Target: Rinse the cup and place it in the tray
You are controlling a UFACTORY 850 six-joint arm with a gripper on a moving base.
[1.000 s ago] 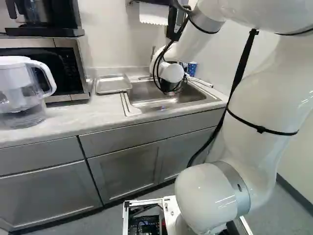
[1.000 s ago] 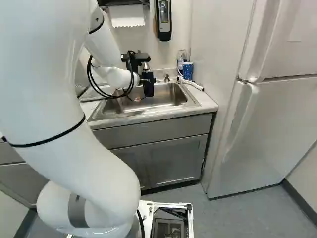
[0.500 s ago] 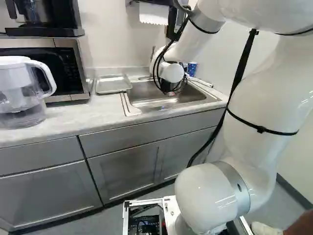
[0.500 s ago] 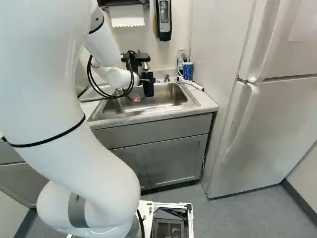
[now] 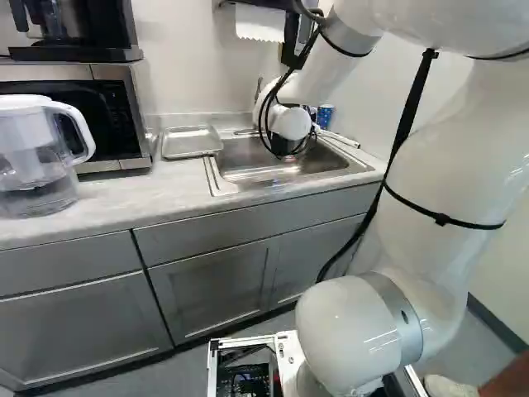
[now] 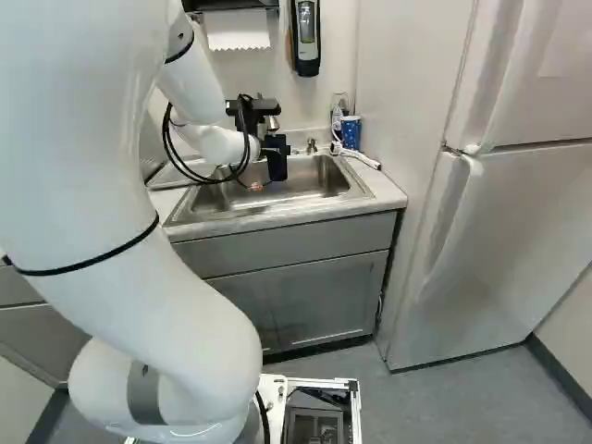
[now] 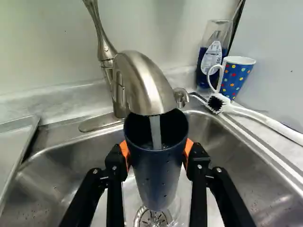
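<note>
Over the sink [image 6: 310,185], the gripper [image 6: 263,176] shows in the right base view beside the dark cup [image 6: 277,159]. In the wrist view both orange pads of my gripper [image 7: 157,153] press on the dark blue cup [image 7: 157,175] from two sides. The cup is upright, its open mouth beneath the faucet [image 7: 142,87], and a stream of water [image 7: 155,132] runs into it. Below it the drain [image 7: 152,218] is partly hidden. A metal tray [image 5: 192,141] lies on the counter left of the sink; its edge shows in the wrist view.
Right of the sink stand a dotted blue mug [image 7: 236,75] and a soap bottle [image 7: 212,56], with a white-handled brush [image 7: 258,116] by the rim. A water pitcher [image 5: 37,157] and microwave [image 5: 107,112] stand left of the tray. The fridge [image 6: 499,250] is at the right.
At the lower right of the left base view, a person's foot has come into view since a second ago. The arm, cup and base show no clear shift.
</note>
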